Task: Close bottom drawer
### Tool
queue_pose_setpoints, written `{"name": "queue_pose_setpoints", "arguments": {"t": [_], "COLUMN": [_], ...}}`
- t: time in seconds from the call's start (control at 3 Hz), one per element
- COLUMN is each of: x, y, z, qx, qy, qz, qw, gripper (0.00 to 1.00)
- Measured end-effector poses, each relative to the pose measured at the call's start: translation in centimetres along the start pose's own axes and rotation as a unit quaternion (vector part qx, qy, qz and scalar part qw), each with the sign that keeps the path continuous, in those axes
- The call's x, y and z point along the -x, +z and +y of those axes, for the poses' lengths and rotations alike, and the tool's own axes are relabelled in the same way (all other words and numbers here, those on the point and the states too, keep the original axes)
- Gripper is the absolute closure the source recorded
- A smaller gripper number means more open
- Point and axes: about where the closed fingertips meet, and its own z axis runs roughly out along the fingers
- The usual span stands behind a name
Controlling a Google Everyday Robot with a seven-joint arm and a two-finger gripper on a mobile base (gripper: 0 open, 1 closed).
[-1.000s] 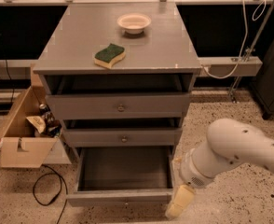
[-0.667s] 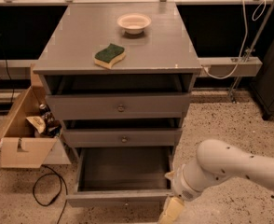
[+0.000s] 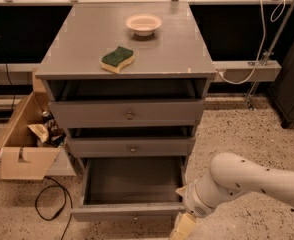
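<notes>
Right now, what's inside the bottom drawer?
The bottom drawer is pulled out, and nothing shows on the visible part of its floor. Its back runs under the middle drawer and is hidden in shadow. The gripper sits by its front right corner, which the arm covers.

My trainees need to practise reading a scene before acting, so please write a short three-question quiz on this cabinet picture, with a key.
1. Which two things lie on the cabinet top?
2. True or false: the bottom drawer is fully shut.
3. Where is the gripper? A: raised above the cabinet top. B: low, by the right end of the bottom drawer's front. C: far to the left of the bottom drawer.

Key
1. A green sponge and a bowl.
2. False: it stands pulled out, with its inside showing.
3. B.
</notes>
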Motion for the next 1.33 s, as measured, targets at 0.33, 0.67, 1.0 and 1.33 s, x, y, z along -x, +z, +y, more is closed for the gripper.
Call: {"name": "queue_pose_setpoints", "arguments": {"t": [0.33, 0.67, 1.0, 1.33], "x": [-0.9, -2.8, -5.3, -7.4], "y": [1.6, 7.2, 13.3, 18.1], "z": [-1.2, -4.2, -7.2, -9.0], "qx": [0.006, 0.010, 0.012, 0.013], "qy": [-0.003, -0.035, -0.066, -0.090], "qz": [-0.008, 0.006, 0.025, 0.046], "qw": [0.9999, 0.9993, 0.9974, 0.9948], "gripper": [0.00, 0.00, 0.00, 0.18]}}
